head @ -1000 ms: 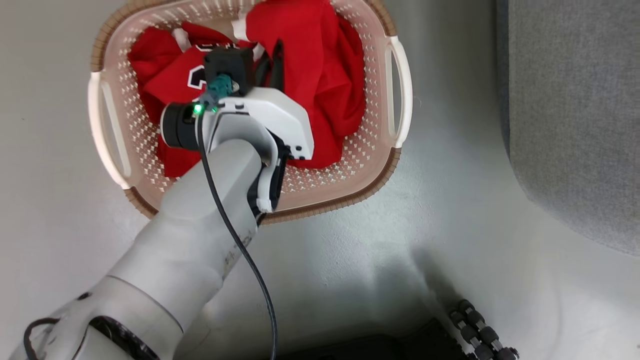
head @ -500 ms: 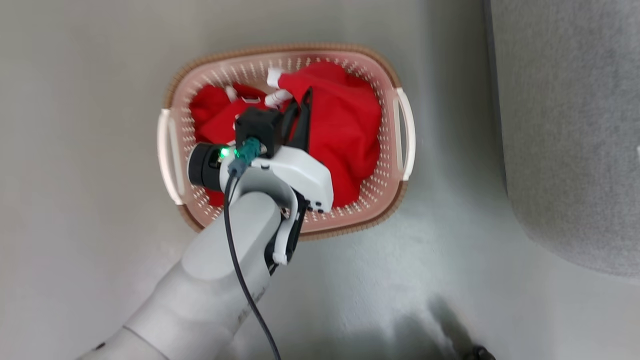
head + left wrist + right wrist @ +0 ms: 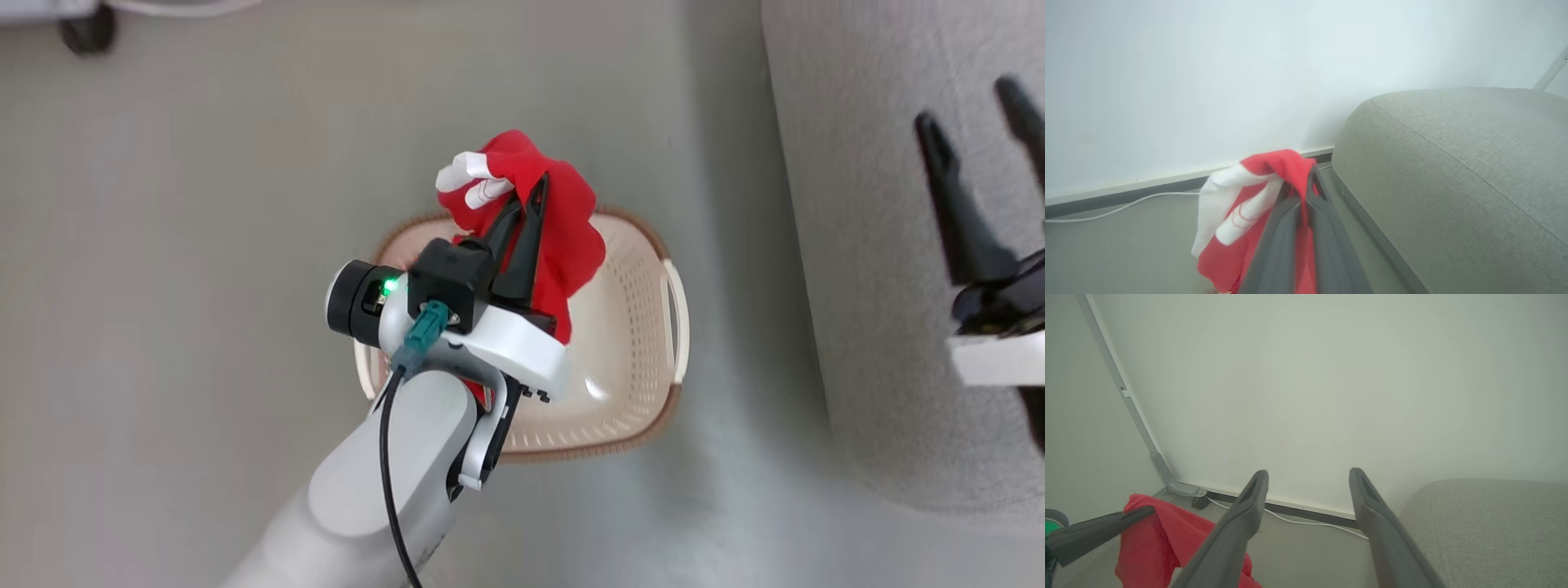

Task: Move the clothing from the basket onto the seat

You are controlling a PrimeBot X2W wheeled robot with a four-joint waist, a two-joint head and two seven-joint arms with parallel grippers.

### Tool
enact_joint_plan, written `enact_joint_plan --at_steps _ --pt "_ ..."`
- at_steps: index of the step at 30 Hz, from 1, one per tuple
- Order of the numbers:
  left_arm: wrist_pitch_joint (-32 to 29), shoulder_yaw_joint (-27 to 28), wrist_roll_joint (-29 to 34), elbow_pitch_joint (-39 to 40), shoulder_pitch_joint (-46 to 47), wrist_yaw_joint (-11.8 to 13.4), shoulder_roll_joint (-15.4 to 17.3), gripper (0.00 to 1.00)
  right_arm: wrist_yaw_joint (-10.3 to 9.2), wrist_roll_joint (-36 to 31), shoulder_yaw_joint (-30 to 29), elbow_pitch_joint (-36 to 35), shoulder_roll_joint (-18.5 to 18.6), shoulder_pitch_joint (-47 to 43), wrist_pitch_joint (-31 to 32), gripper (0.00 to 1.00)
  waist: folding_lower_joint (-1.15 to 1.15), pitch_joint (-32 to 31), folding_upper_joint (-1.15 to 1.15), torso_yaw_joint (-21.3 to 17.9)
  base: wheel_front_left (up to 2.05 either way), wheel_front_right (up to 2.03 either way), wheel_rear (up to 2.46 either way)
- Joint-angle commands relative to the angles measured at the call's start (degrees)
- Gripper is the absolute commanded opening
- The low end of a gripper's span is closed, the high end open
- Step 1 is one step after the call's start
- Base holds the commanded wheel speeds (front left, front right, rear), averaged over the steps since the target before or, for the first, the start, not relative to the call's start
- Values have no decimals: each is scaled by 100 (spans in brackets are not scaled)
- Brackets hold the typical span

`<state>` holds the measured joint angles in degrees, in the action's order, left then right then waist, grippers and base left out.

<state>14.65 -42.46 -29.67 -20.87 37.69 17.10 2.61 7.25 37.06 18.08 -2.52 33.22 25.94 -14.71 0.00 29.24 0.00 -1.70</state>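
Note:
My left gripper (image 3: 535,189) is shut on the red clothing (image 3: 567,224), which hangs bunched with its white trim well above the cream basket (image 3: 629,384) on the floor. In the left wrist view the same fingers (image 3: 1290,228) pinch the clothing (image 3: 1274,163), with the grey seat (image 3: 1453,183) to the right. The basket's visible inside is bare; its left part is hidden by my arm. My right gripper (image 3: 971,110) stands open over the seat (image 3: 865,327) at the right. The right wrist view shows its jaws (image 3: 1308,473) wide apart and empty, with the clothing (image 3: 1163,535) at lower left.
A pale wall with a baseboard runs behind, and a white cable (image 3: 1126,204) lies along it on the grey floor. A caster wheel (image 3: 86,33) sits at the far left corner. A grey slanted post (image 3: 1126,400) leans against the wall.
The head camera has risen, so the basket looks smaller. My left gripper has lifted the clothing up out of the basket. The right gripper has come into view over the seat.

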Motion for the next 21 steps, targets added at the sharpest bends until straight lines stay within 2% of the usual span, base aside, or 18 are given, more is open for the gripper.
enact_joint_plan --at_steps 1,12,21 --pt "35 167 103 181 -94 -51 27 0 24 -56 76 -69 79 -240 -29 100 0 -453 0 173 0 0 0" --pt "35 568 820 689 -247 -423 27 0 24 -226 439 504 -389 -631 -29 100 0 -1435 0 283 0 0 0" --pt "35 763 1236 1132 -149 -709 27 0 24 -367 600 785 -659 -847 -29 100 0 -1840 0 323 0 0 0"
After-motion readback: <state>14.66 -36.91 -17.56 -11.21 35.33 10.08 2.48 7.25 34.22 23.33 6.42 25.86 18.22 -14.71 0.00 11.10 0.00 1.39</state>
